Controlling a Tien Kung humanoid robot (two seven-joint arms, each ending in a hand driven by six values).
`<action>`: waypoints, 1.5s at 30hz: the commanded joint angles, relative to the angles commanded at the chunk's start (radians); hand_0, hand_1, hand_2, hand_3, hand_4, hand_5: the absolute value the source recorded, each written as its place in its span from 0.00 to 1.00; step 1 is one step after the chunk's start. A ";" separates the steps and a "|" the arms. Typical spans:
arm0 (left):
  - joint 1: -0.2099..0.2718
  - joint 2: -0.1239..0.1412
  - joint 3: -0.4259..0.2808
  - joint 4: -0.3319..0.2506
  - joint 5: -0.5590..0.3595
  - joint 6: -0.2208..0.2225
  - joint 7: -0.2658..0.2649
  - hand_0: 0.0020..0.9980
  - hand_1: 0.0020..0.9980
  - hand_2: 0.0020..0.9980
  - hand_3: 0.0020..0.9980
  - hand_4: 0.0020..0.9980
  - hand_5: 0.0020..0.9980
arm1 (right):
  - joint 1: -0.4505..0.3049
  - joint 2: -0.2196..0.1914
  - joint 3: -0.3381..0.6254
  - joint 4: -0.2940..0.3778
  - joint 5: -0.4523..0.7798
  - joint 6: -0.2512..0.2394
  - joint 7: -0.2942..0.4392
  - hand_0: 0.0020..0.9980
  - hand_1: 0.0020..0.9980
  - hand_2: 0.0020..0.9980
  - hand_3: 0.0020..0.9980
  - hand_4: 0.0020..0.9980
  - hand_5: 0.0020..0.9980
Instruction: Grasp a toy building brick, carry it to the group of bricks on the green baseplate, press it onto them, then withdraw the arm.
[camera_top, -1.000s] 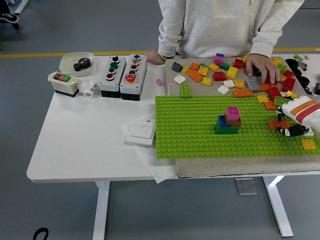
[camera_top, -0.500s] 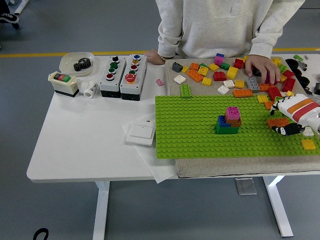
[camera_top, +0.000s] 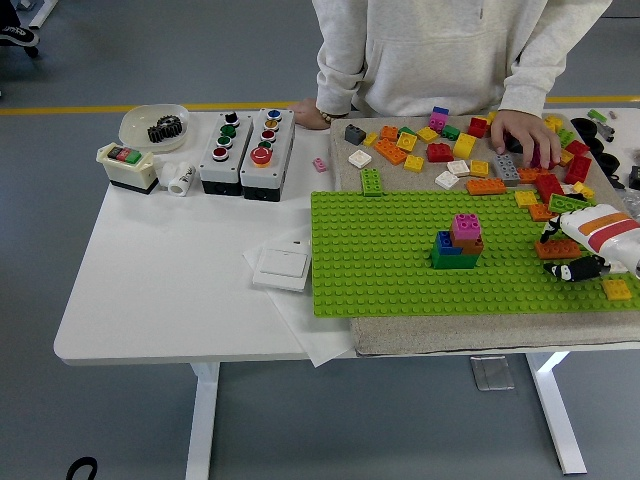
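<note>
The little stack of blue, green, brown and pink bricks (camera_top: 457, 243) stood in the middle of the flat green bumpy baseplate (camera_top: 380, 260). Right of the stack, at the baseplate's edge, my right hand (camera_top: 572, 250) was open around a flat orange brick (camera_top: 557, 249). I judged I should carry it level and line up its bumps before pressing.

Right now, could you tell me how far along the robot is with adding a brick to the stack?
Already built: a small brick stack stands on the green baseplate. In hand: nothing yet; the right hand appears open around an orange brick at the baseplate's right side, well short of the stack. Left: gripping it, carrying it over, pressing it on, and withdrawing. A person's hand rests among the loose bricks.
</note>
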 joint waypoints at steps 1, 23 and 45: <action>0.000 0.000 0.000 0.000 0.000 -0.001 0.000 0.87 0.85 0.85 0.64 0.73 0.62 | 0.000 -0.001 0.002 0.002 0.004 0.000 0.001 0.52 0.65 0.69 0.67 0.71 0.31; -0.001 0.000 -0.010 0.002 0.002 -0.001 -0.010 0.86 0.84 0.85 0.64 0.73 0.62 | -0.003 -0.024 0.012 0.057 0.078 -0.018 0.027 0.40 0.50 0.53 0.60 0.63 0.23; -0.002 0.000 -0.011 0.000 0.002 -0.006 -0.011 0.85 0.84 0.85 0.64 0.73 0.62 | -0.005 -0.018 0.012 0.057 0.125 -0.038 0.054 0.45 0.56 0.61 0.67 0.64 0.21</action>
